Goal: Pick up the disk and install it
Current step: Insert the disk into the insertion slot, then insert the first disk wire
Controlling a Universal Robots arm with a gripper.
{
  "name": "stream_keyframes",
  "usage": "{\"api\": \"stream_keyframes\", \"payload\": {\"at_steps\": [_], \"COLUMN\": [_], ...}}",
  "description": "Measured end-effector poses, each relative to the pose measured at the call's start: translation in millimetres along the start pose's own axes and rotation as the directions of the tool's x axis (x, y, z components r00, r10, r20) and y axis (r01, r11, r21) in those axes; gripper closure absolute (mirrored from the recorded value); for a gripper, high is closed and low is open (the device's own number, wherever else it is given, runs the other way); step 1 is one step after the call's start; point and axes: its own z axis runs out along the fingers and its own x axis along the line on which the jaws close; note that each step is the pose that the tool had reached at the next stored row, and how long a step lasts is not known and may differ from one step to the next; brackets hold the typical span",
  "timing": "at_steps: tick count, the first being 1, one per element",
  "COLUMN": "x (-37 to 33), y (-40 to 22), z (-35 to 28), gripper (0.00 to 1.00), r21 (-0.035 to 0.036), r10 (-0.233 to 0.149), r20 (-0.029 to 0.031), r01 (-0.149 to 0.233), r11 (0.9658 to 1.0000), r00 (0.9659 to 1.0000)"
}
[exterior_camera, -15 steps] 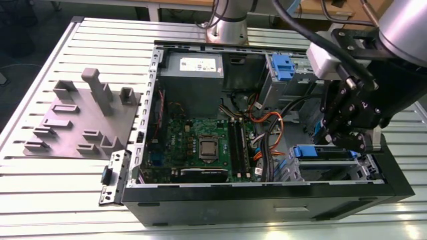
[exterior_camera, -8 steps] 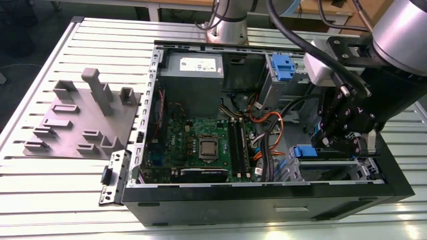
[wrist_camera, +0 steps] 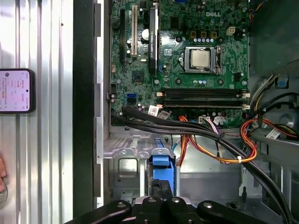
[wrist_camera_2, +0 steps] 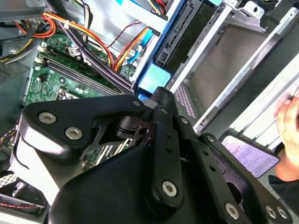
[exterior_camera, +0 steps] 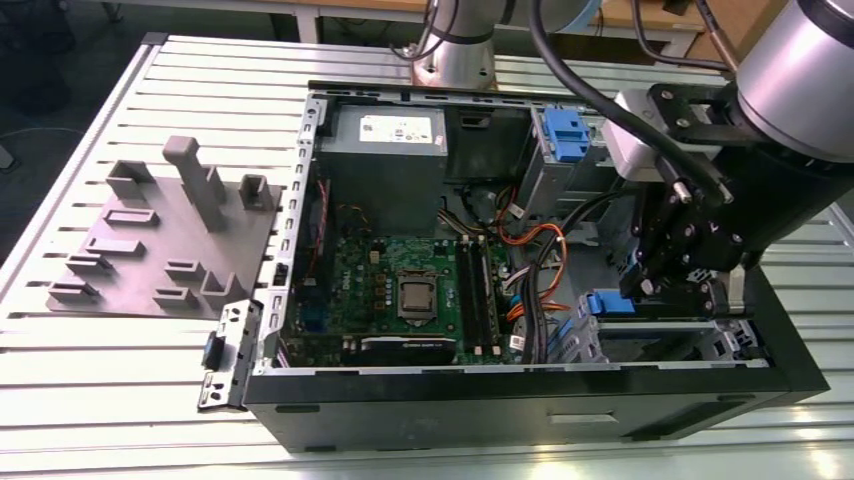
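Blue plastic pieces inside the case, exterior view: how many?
2. One blue piece sits on the drive cage beside the power-supply box; the other blue piece is lower in the exterior view, next to the gripper. The arm may hide more.

The exterior view looks steeply down on the computer case [exterior_camera: 534, 395]. Both wrist views sit close over it, sharing the motherboard [wrist_camera: 187, 56]: the first straight down, the second aslant past the gripper [wrist_camera_2: 160, 93]
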Motion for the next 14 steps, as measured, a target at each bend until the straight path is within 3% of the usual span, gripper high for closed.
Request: {"api": "stream_keyframes", "payload": {"at_steps": [14], "x": [0.0], "y": [-0.1], "z": [0.7], "gripper": [0.89], "r21": [0.0], "r10": [0.0], "r20": [-0.0002], "r01": [0.0], "r11": [1.0], "r00": [1.0]}}
